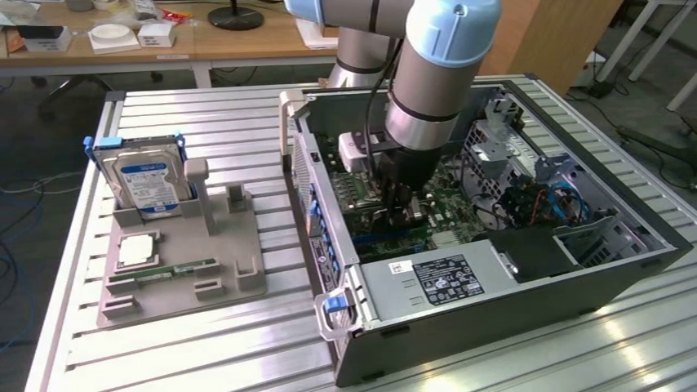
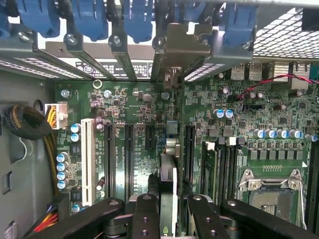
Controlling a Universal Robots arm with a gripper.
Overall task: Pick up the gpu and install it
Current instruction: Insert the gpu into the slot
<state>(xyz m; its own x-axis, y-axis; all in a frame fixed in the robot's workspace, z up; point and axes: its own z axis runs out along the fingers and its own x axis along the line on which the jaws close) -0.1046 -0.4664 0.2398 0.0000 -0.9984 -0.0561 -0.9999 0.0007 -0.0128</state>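
My gripper (image 1: 397, 200) is down inside the open computer case (image 1: 610, 269), over the green motherboard (image 2: 134, 114). It is shut on the gpu (image 2: 168, 174), a thin dark card seen edge-on between my two black fingers (image 2: 145, 214). The card stands upright in line with a long black expansion slot, and its silvery bracket (image 2: 182, 45) lies against the case's rear slot openings under the blue clips. Whether its lower edge sits in the slot is hidden by the card itself.
On the exterior view's left, a grey fixture (image 1: 218, 245) holds the blue-labelled hard drive (image 1: 147, 180), a processor chip (image 1: 136, 249) and a green memory stick (image 1: 179, 269). The power supply (image 1: 436, 282), cables (image 1: 544, 200) and case walls crowd the arm.
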